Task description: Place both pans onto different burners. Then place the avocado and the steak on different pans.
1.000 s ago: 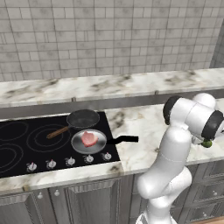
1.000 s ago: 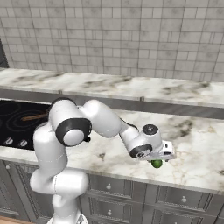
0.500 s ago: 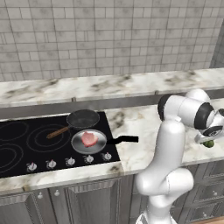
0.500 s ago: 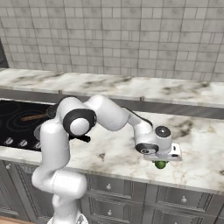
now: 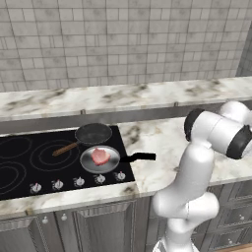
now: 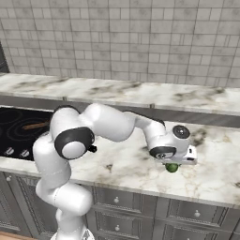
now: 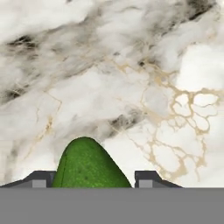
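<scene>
On the marble desk (image 6: 122,164) to the right of the cooktop (image 5: 29,162), I had the fingers (image 6: 172,165) closed partway around the avocado (image 7: 89,164), one tip on each side of it, low over the stone near the desk's front edge. Open marble lay all around it. Over on the cooktop, the silver pan (image 5: 100,159) held the steak (image 5: 100,156), its black handle reaching past the glass edge. Just behind it sat the dark pan (image 5: 93,133).
</scene>
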Available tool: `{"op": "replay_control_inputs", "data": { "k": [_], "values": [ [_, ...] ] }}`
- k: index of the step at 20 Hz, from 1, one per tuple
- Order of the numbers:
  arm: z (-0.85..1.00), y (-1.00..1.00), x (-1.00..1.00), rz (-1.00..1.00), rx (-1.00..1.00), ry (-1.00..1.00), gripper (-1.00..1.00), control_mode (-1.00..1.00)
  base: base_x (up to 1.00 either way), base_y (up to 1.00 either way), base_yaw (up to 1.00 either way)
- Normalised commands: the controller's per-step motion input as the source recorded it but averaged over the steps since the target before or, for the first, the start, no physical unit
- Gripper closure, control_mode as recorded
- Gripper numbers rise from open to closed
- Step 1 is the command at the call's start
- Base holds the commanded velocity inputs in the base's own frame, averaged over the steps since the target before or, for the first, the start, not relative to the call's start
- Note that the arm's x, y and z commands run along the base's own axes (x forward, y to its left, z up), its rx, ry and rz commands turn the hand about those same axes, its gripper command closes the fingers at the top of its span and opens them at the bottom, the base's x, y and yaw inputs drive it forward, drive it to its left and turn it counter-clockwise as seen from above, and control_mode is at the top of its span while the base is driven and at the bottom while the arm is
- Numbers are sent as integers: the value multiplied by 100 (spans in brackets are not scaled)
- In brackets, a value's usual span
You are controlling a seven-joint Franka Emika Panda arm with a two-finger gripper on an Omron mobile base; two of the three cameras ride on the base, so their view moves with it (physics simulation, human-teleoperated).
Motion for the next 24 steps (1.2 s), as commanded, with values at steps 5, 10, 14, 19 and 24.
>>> {"op": "replay_control_inputs", "data": {
  "k": [5, 10, 14, 19, 24],
  "values": [
    [62, 71, 2, -5, 0, -2, 100, -100, 0, 0, 0],
    [34, 81, 11, -8, 0, 0, 100, -100, 0, 0, 0],
    [46, 73, 14, -8, 3, 0, 100, -100, 0, 0, 0],
    [58, 56, 20, -6, 11, 0, 100, -100, 0, 0, 0],
    [44, 49, 25, -2, 20, 0, 100, -100, 0, 0, 0]
  ]
}}
